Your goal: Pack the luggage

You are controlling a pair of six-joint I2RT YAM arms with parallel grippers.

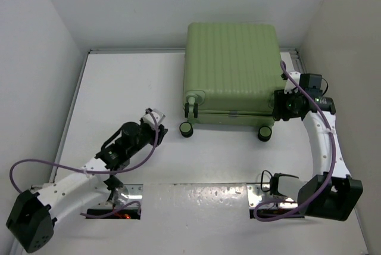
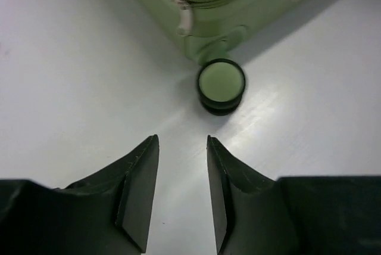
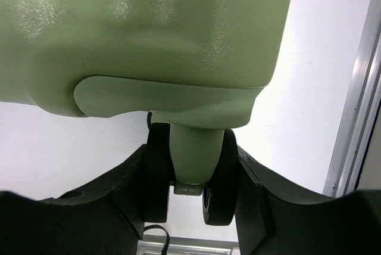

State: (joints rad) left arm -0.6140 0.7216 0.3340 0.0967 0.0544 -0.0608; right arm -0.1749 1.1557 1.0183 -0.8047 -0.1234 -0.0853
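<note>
Along the far edge of the table (image 1: 119,88), toward its far right corner: lying flat, ribbed shell up and lid shut, the luggage (image 1: 231,73), casters pointing toward the near edge.

Pinching the right-hand caster (image 3: 217,177) with the right gripper (image 3: 191,154), pads (image 3: 128,189) pressing on both outer faces of the twin wheel. Hovering the left gripper (image 2: 183,142) just short of the left-hand caster (image 2: 221,85), fingers (image 2: 140,177) spread, holding nothing, touching nothing.

Seeing no loose items to pack in any view. Judging the step as handling the closed case by its wheel end, dragging or swivelling it. Not telling from this whether heading toward opening or finishing.

Calling next, probably, for a steady pull toward the near edge while holding the pinch. Expecting the caster stem to swivel and the grip to slip.

Noting room:
- Left and near sides: reading as wide open table surface.
- Right side: running tight, aluminium rail (image 3: 357,88) and side wall (image 1: 351,28) sitting close to the right arm (image 1: 324,142).
- Far side: far wall (image 1: 178,5) standing directly behind the case, allowing no pushing farther back.
</note>
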